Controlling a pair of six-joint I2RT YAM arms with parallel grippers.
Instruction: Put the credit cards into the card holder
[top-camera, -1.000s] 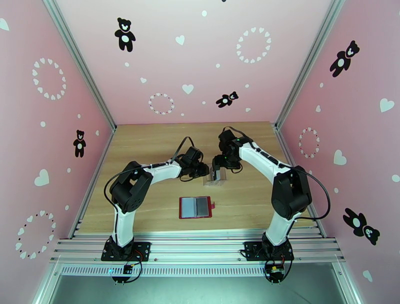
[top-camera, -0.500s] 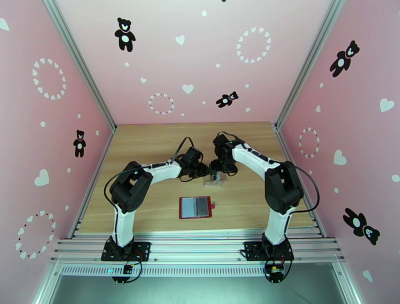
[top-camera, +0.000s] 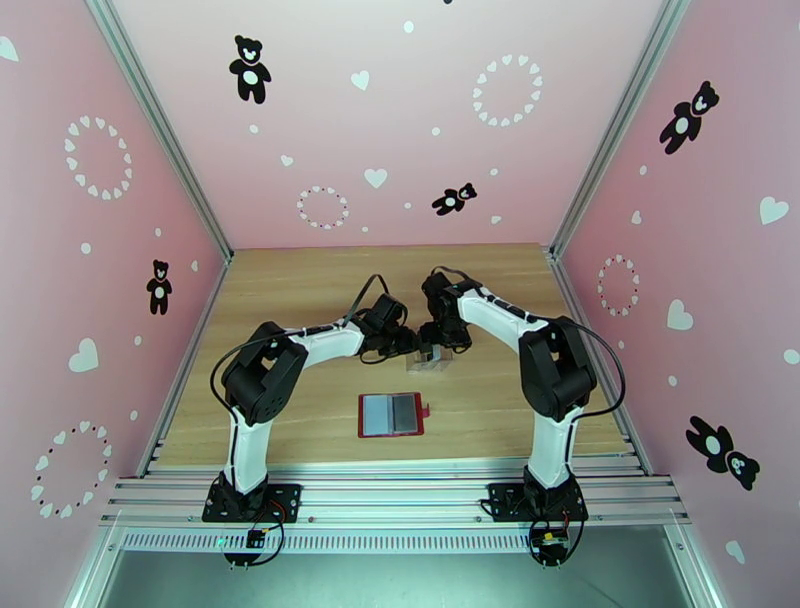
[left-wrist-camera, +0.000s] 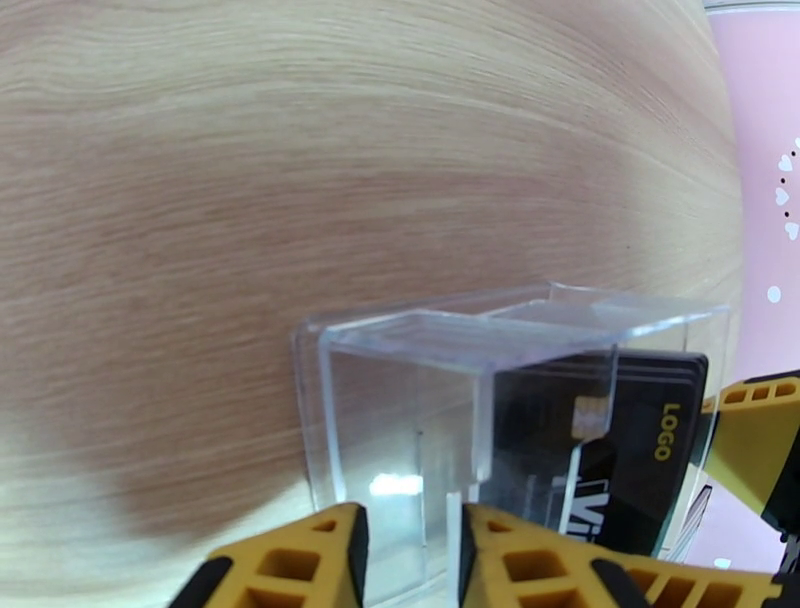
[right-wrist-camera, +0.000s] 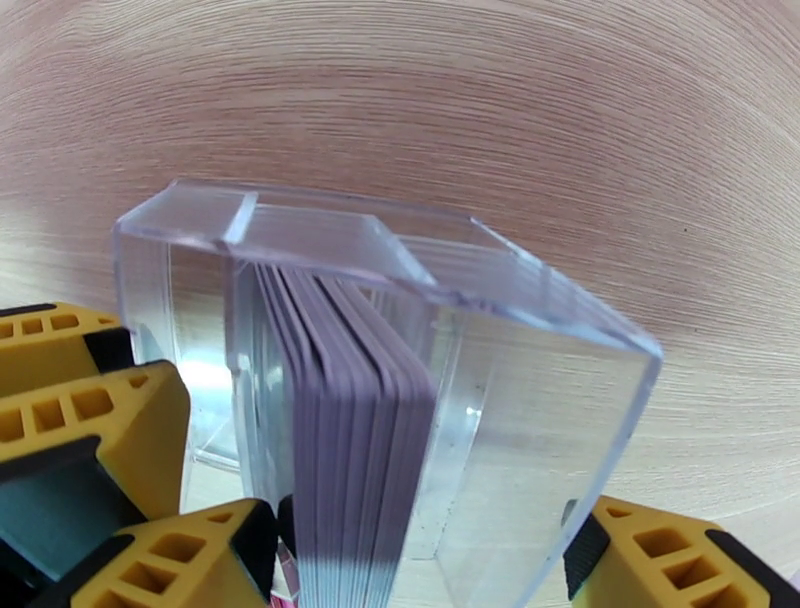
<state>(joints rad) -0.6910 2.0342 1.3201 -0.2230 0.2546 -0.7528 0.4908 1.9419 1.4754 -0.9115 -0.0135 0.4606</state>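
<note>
Card-pickup step: left hand (left-wrist-camera: 410, 545) pinches the clear tray (right-wrist-camera: 330, 225) wall. Right hand (right-wrist-camera: 425, 550) is spread wide astride the upright credit cards (right-wrist-camera: 350, 400) inside. Card holder (top-camera: 392, 414) lies open, well apart on counter (top-camera: 300, 290). Next likely needs closing on one card and lifting.

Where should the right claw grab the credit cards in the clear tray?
Probably the upper edges of the credit cards, from straight above, with the right claw closing across the stack's flat faces. They stand on edge, packed together in the clear tray, whose walls cover the sides; only the top looks open.
</note>
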